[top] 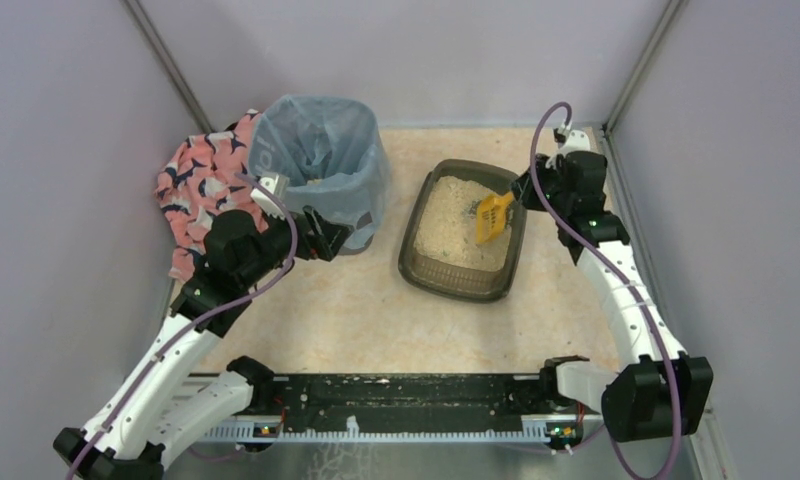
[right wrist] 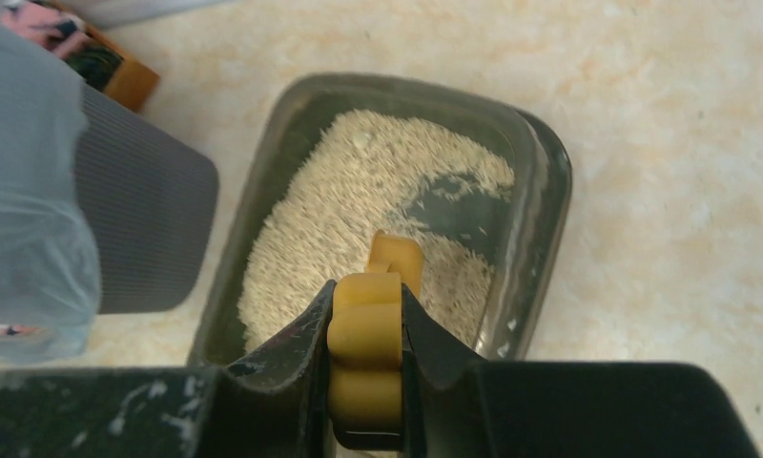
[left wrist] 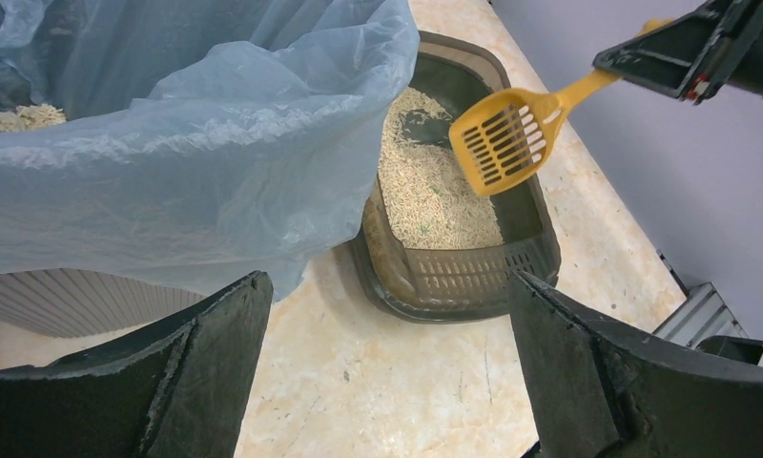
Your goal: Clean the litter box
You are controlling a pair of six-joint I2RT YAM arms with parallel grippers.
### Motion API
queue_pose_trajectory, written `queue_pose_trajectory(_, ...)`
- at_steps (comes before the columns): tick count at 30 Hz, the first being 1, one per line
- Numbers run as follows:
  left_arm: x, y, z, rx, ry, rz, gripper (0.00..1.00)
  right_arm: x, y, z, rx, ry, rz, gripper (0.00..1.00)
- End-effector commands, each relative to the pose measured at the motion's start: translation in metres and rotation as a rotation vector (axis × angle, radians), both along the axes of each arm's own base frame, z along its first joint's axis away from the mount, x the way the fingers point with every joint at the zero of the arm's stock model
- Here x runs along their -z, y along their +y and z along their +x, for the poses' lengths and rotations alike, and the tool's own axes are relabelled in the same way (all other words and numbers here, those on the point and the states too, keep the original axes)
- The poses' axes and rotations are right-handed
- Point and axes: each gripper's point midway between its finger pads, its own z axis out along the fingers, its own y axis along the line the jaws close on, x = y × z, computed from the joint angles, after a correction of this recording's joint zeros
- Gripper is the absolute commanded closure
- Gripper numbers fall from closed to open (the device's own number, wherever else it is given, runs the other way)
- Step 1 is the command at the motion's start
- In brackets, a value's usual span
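A tall bin (left wrist: 63, 301) lined with a pale blue plastic bag (top: 368, 180) stands toward the back left of the beige marbled bench (top: 376, 320). Its ribbed grey wall shows below the bag. A pink cloth (top: 198, 180), patterned in dark and white, lies bunched against its left side. Lilac walls (top: 406, 50) close the bench in.

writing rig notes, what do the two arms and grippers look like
Both the left arm and right arm have white links, black joint housings and a purple cable looping alongside. The left gripper and right gripper have black, wedge-shaped, scuffed fingers.
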Motion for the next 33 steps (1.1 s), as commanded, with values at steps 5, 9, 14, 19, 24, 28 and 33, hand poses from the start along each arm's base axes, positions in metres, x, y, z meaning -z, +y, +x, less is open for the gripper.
queue_pose_trajectory(5, -0.004, -0.003, -0.001, 0.019, -0.030, -0.014, 0.01, 0.038, -0.017, -0.006, 0.078, 0.076, -0.040, 1.00)
queue_pose_trajectory(9, -0.003, -0.003, 0.000, 0.020, -0.025, -0.015, 0.01, 0.055, -0.008, -0.005, 0.033, 0.125, -0.022, 1.00)
queue_pose_trajectory(14, -0.002, 0.000, 0.000, 0.006, -0.025, -0.012, 0.01, 0.085, 0.011, -0.014, -0.056, 0.194, 0.044, 1.00)
queue_pose_trajectory(19, -0.004, 0.012, 0.004, -0.057, -0.044, 0.023, 0.01, 0.114, 0.037, -0.032, -0.150, 0.255, 0.186, 1.00)
queue_pose_trajectory(24, -0.009, 0.009, 0.005, -0.047, -0.045, 0.020, 0.01, 0.130, 0.054, -0.044, -0.205, 0.286, 0.297, 1.00)
queue_pose_trajectory(28, -0.007, 0.005, 0.006, -0.031, -0.035, 0.009, 0.01, 0.132, 0.066, -0.048, -0.248, 0.287, 0.385, 1.00)
queue_pose_trajectory(33, -0.009, 0.002, 0.006, -0.021, -0.034, -0.001, 0.01, 0.139, 0.080, -0.047, -0.285, 0.306, 0.512, 1.00)
